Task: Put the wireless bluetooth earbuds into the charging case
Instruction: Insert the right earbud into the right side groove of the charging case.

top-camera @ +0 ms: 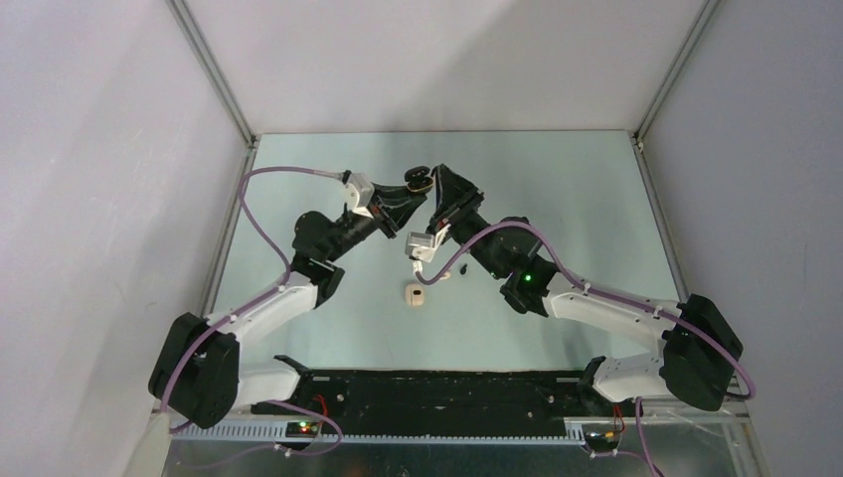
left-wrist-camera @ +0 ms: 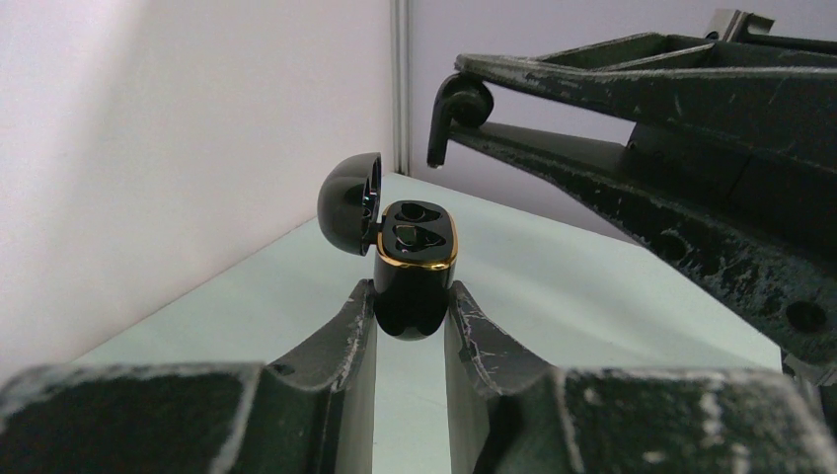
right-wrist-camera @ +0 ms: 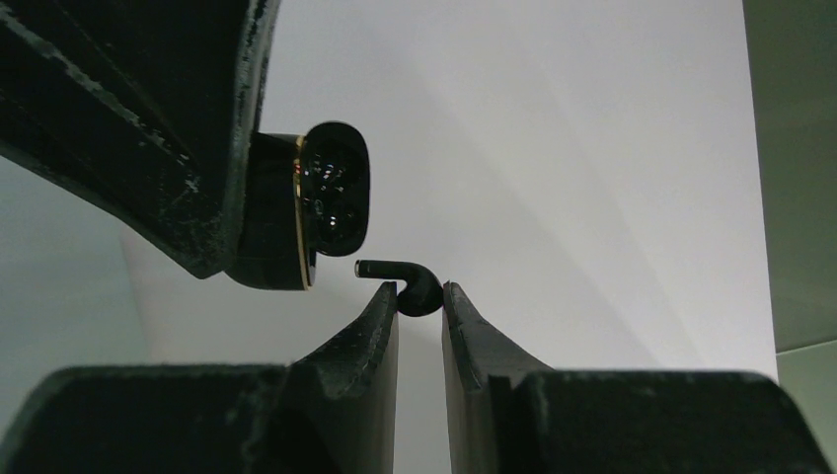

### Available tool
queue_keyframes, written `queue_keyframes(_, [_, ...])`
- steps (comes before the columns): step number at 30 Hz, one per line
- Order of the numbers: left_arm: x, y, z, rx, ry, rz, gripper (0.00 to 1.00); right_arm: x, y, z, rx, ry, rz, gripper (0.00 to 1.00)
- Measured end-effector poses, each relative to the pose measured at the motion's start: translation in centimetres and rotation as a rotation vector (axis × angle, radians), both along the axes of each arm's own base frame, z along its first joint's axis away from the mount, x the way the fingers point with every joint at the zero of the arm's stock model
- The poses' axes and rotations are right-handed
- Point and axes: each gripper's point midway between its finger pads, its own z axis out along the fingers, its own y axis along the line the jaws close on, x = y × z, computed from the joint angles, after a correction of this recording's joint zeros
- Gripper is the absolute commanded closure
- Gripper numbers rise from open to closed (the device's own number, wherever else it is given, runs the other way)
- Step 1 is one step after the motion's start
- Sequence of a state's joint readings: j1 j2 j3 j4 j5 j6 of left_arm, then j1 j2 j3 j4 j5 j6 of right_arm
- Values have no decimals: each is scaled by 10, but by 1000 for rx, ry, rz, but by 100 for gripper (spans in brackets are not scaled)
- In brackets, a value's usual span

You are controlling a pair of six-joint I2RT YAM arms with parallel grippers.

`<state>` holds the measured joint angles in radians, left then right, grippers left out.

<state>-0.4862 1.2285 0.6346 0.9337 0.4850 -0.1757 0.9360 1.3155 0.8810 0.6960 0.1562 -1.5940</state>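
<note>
Left hand: my left gripper (left-wrist-camera: 412, 301) is nearest the left wrist camera. Its two fingers are clamped on the lower body of the black case (left-wrist-camera: 415, 267), one on each side.
Case condition: glossy black with a gold rim, held upright and clear of the table (top-camera: 557, 199), mouth facing up in the left wrist view.
Case cover: the lid (left-wrist-camera: 350, 202) is swung fully back and stands to the left of the mouth in that view.
Case interior: two pockets (left-wrist-camera: 415, 237) show inside the gold rim. I cannot tell whether either is filled.
Right hand: my right gripper (right-wrist-camera: 419, 296) is closed on the black earbud (right-wrist-camera: 410, 281), pinching its rounded head between the fingertips.
Earbud attitude: the stem sticks out sideways past my left-hand finger and points toward the open mouth of the case.
Earbud to case: just beside the gold rim with a narrow gap showing, not touching and not seated.
Station: both grippers meet tip to tip above the far half of the table, about midway between its left and right edges.
Other item: a cream case (top-camera: 415, 295) lies on the table near its middle, on the near-edge side of the grippers and well apart from the black case.
Unidentified: dark specks (top-camera: 464, 267) lie on the table just right of the cream case, too small to name.
</note>
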Motion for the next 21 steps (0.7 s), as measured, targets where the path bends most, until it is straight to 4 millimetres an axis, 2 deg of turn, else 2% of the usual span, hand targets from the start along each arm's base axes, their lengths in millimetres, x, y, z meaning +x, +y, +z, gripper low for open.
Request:
queue_keyframes(10, [-6, -3, 3, 2, -16, -23, 100, -2, 6, -11, -47, 19, 17, 100])
queue_keyframes(16, [-9, -2, 8, -6, -30, -24, 100, -2, 6, -10, -61, 7, 15, 100])
queue_keyframes(21, [-12, -1, 2, 0, -21, -26, 100, -2, 7, -10, -74, -5, 11, 100])
